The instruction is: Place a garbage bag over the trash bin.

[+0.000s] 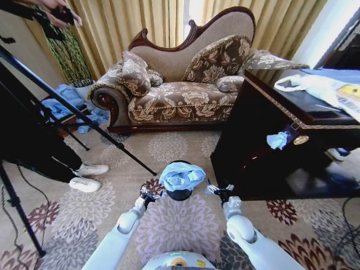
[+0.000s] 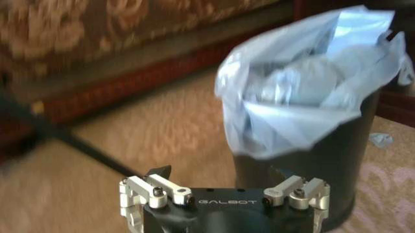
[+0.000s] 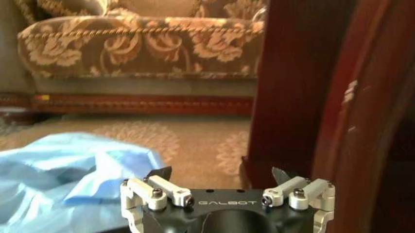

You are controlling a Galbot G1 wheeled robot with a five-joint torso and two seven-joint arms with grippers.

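Already the garbage bag [image 1: 181, 176] sits on the trash bin [image 1: 179, 194], its pale-blue film bunched over the mouth and spilling a little down the black wall, so the covering looks largely done, though the folds are loose and uneven rather than pulled snug around the rim. Both grippers flank the bin at about rim height, one to each side, which suits a two-sided stretch of the film.

The left gripper [image 1: 151, 196] hangs just beside the bin, its fingers spread wide with nothing between them; from its wrist camera the bin [image 2: 304, 184] stands ahead and slightly off to one side, the bag [image 2: 304, 92] rising crumpled above the rim. The right gripper [image 1: 219, 190] is likewise spread wide and empty, a little apart from the bin on the other side; from its wrist camera a corner of the bag [image 3: 71, 179] lies near the fingers, not touching them, with the dark wooden cabinet [image 3: 311, 87] close ahead.

Judging by the slack film, the overhang may still need tugging down around the rim so the bag stays put.
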